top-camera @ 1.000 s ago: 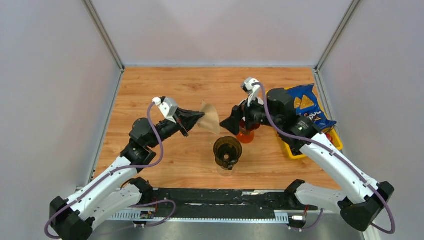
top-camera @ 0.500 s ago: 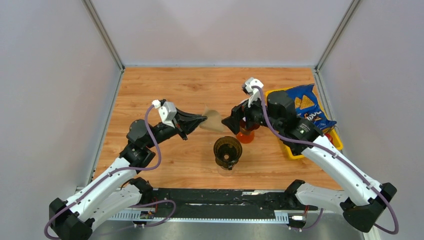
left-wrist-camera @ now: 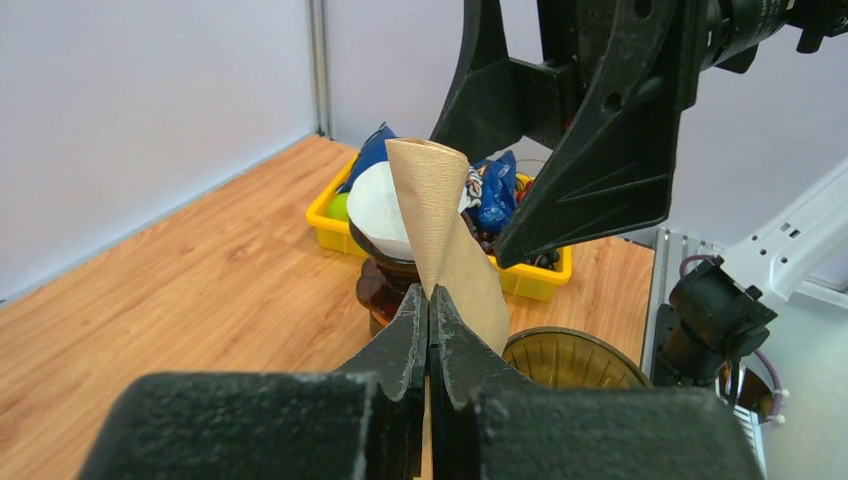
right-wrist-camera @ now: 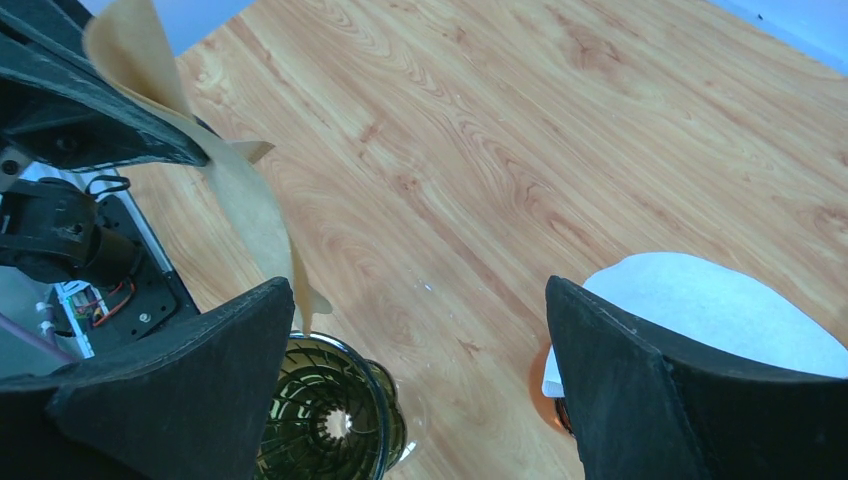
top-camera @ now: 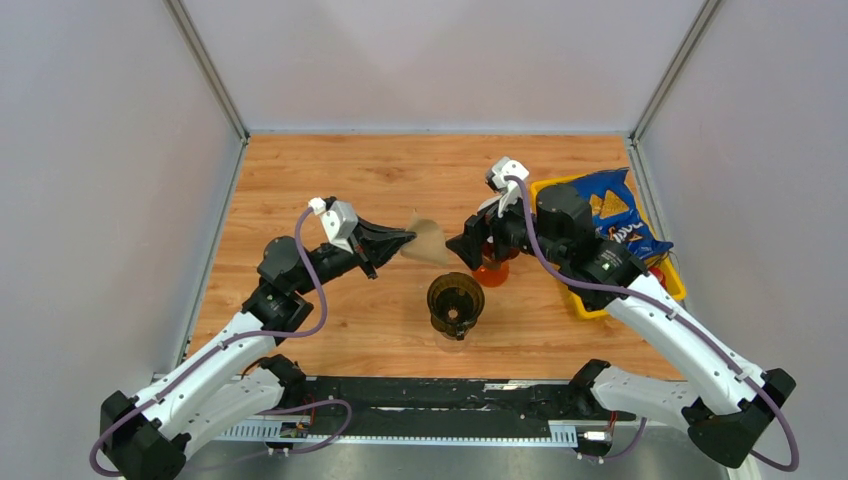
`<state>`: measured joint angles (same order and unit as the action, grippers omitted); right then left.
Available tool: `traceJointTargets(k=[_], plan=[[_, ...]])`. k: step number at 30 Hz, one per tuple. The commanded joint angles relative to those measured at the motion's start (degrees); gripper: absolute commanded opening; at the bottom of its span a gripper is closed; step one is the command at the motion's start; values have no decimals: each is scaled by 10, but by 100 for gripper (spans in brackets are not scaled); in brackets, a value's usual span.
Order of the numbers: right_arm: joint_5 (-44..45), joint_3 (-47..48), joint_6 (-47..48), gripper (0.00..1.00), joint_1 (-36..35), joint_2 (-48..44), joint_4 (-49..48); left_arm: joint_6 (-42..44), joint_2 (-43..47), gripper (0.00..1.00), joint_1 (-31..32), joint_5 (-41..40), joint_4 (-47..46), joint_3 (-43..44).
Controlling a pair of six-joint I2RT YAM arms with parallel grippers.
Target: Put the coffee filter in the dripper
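Note:
My left gripper [top-camera: 405, 240] is shut on a brown paper coffee filter [top-camera: 428, 242] and holds it in the air above the table, up and left of the dripper. The filter also shows in the left wrist view [left-wrist-camera: 440, 220] and the right wrist view [right-wrist-camera: 215, 170]. The dripper [top-camera: 455, 303] is a dark smoky ribbed cone standing upright on the wood, empty; it also shows in the right wrist view [right-wrist-camera: 330, 415] and the left wrist view [left-wrist-camera: 570, 358]. My right gripper [top-camera: 466, 246] is open and empty, right beside the filter's free edge, just above the dripper.
An amber dripper with a white filter [top-camera: 490, 268] in it stands beneath my right gripper, also in the right wrist view [right-wrist-camera: 710, 310]. A yellow tray [top-camera: 668, 278] with a blue chip bag [top-camera: 610, 210] sits at the right edge of the table.
My left gripper has brought the filter slightly right, towards the right gripper. The right gripper has shifted a little; it stays open.

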<state>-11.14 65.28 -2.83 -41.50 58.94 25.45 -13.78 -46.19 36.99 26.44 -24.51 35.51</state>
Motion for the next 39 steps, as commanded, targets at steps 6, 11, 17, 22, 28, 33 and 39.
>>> traceJointTargets(k=[6,11,17,22,28,33,39], plan=[[29,-7,10,100,0,3,-13,4,10,0,1,-2,-8,15],[31,-7,12,100,0,5,-10,4,11,0,1,-2,-10,16],[23,-8,14,100,0,9,-6,0,11,0,1,-2,-11,16],[-28,-2,13,100,0,15,-8,-3,3,0,1,-1,-15,18],[-60,3,-7,100,0,30,-25,-2,-8,0,1,7,-25,17],[-77,7,-19,100,0,45,-41,-6,-13,0,1,19,-35,17],[-132,4,-21,96,0,50,-55,-10,-14,0,1,33,-45,15]])
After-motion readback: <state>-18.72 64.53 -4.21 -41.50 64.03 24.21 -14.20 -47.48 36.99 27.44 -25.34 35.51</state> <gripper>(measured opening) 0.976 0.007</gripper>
